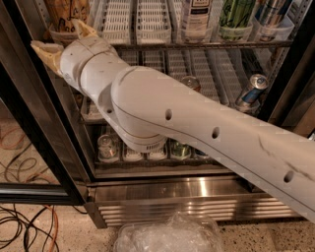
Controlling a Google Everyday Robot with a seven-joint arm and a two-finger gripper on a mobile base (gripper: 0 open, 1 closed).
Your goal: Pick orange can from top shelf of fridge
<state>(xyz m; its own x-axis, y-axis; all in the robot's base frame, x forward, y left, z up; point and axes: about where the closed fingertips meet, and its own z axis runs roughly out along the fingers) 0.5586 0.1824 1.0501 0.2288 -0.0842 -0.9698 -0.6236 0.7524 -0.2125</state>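
The orange can point(65, 12), amber with dark script lettering, stands at the left end of the top shelf point(206, 45) of the fridge point(197, 196), behind a clear end stop. Its top is cut off by the picture's edge. My gripper point(55, 34) is just in front of and below the can, at the shelf's rail. It is open: one cream finger point(45, 50) points left and the other point(82, 28) points up beside the can. It holds nothing. My white arm crosses the fridge front from the lower right.
On the top shelf stand a white bottle point(197, 15), a green can point(236, 14) and a blue-and-silver can point(269, 12). The middle rack holds a copper-brown can point(190, 82) and a tilted blue-and-silver can point(251, 90). The black door frame point(29, 113) stands at the left. A plastic bag point(167, 236) and cables point(19, 229) lie on the floor.
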